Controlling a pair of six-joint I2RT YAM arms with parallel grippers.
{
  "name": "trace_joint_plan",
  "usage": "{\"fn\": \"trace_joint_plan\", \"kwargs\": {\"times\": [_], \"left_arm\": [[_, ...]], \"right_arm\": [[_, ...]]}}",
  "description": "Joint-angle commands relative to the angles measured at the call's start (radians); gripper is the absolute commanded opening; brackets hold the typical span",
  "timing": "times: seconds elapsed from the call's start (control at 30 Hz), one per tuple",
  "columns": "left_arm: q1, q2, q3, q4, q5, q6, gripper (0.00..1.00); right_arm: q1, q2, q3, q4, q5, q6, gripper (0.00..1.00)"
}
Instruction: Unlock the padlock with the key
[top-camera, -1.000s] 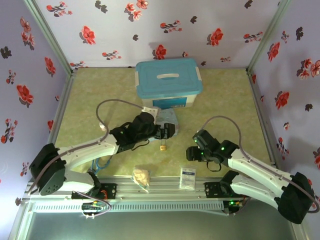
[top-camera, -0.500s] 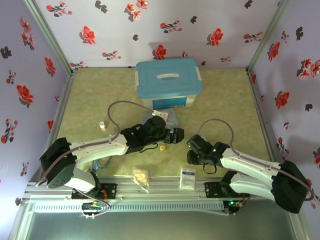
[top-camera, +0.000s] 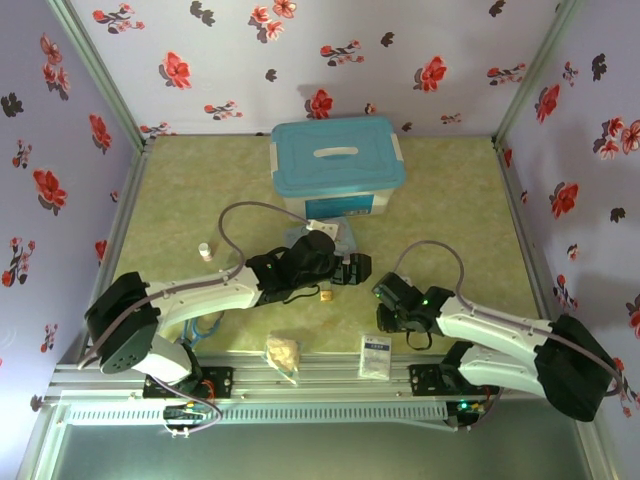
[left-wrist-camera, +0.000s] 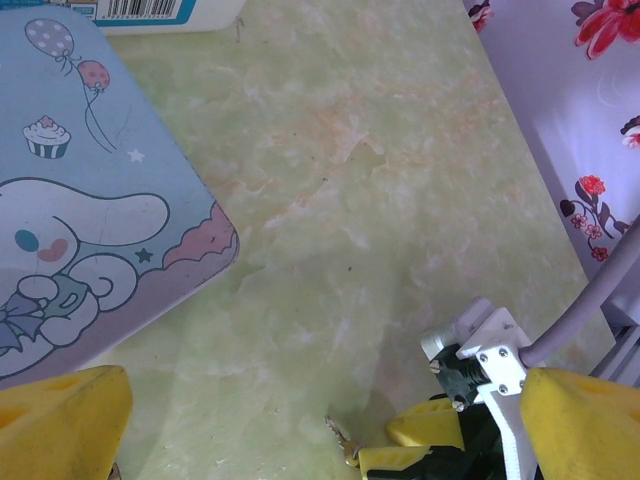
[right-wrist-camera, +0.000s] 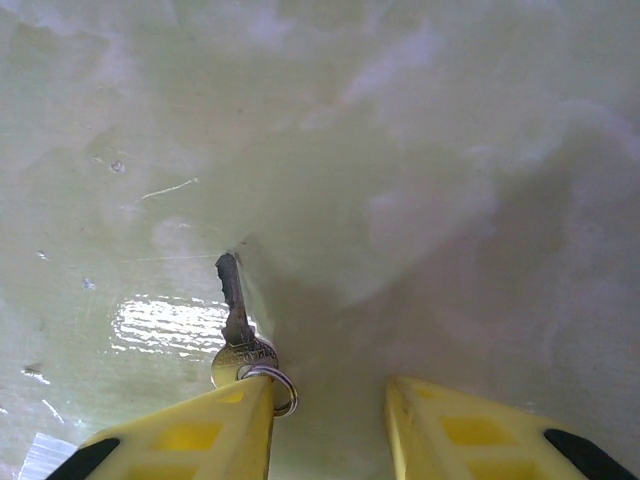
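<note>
The tiny brass padlock (top-camera: 325, 295) lies on the green table just in front of my left wrist. My left gripper (top-camera: 358, 270) hovers right of it, open wide, with both yellow fingers (left-wrist-camera: 60, 420) at the lower corners of its wrist view. The small metal key (right-wrist-camera: 235, 318) with its ring lies flat on the table. My right gripper (right-wrist-camera: 325, 405) is open low over it, and the key's head tucks under its left finger (right-wrist-camera: 190, 435), the jaws apart with bare table between them. The left wrist view catches the key (left-wrist-camera: 343, 436) at that right gripper's (left-wrist-camera: 420, 445) tip.
A cartoon-print tin (left-wrist-camera: 80, 230) lies under my left arm, in front of a blue-lidded box (top-camera: 338, 160). A white sachet (top-camera: 375, 355) and a beige bag (top-camera: 283, 352) sit by the front rail. A small white bottle (top-camera: 204, 250) stands at the left.
My left arm has reached further right, past the padlock. My right gripper has come down to the key. The padlock has not moved.
</note>
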Motion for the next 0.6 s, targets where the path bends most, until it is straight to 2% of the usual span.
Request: {"fn": "trace_joint_plan", "kwargs": {"times": [0.0, 0.13, 0.23, 0.4, 0.57], "left_arm": [[-0.005, 0.006, -0.014, 0.022, -0.001, -0.019, 1.00], [-0.004, -0.004, -0.023, 0.028, -0.002, -0.020, 1.00], [-0.005, 0.001, -0.026, 0.035, -0.001, -0.023, 1.00], [-0.004, 0.005, -0.034, 0.044, -0.001, -0.028, 1.00], [-0.005, -0.005, -0.038, 0.044, -0.001, -0.028, 1.00]], "right_arm": [[0.006, 0.037, 0.019, 0.053, 0.012, -0.023, 0.35], [0.007, 0.021, 0.025, 0.056, 0.015, -0.026, 0.34], [0.007, 0.015, 0.025, 0.067, 0.005, -0.027, 0.30], [0.008, 0.048, 0.021, 0.100, -0.022, -0.012, 0.29], [0.013, -0.002, 0.034, 0.092, -0.015, 0.003, 0.30]]}}
